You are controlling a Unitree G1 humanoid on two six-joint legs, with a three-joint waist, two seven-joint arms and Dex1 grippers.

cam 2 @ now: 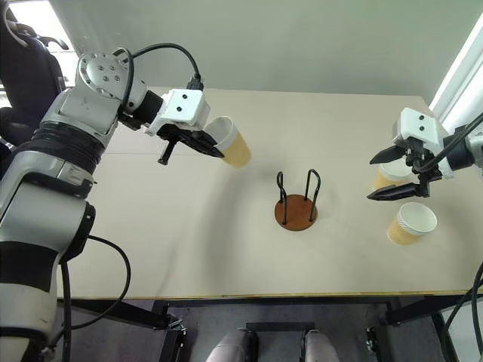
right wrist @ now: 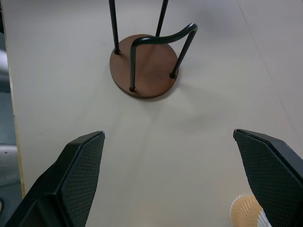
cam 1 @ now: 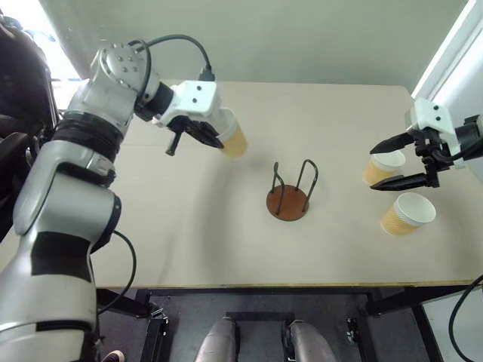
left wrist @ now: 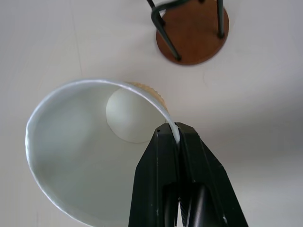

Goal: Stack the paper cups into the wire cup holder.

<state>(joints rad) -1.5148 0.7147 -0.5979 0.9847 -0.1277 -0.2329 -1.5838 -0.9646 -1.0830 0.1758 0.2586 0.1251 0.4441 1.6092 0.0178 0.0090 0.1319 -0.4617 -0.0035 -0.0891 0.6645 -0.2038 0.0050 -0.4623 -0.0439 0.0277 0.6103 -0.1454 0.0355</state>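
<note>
- The left gripper (cam 1: 198, 134) is pinched tight on the rim of one paper cup (cam 1: 233, 137), one finger inside the white wall and one outside, and carries it in the air over the far left part of the tabletop (cam 1: 189, 226).
- That held cup is tilted (its mouth faces back toward the left arm, its tan bottom leads toward the middle of the tabletop), so its long axis is well off upright.
- The wire cup holder (cam 1: 287, 200) stands empty near the middle of the tabletop, nearer the front edge than the held cup; from the cup it lies toward the right and the near edge. The left wrist view shows its disc base ahead of the cup's bottom.
- My reading: the cup must be brought upright, base down, above the gap between the wire loops before lowering.
- The right gripper (cam 1: 398, 163) hangs with fingers wide apart, holding nothing, by the right edge above the two remaining cups (cam 1: 406, 213), which stand upright and well apart from the holder.
</note>
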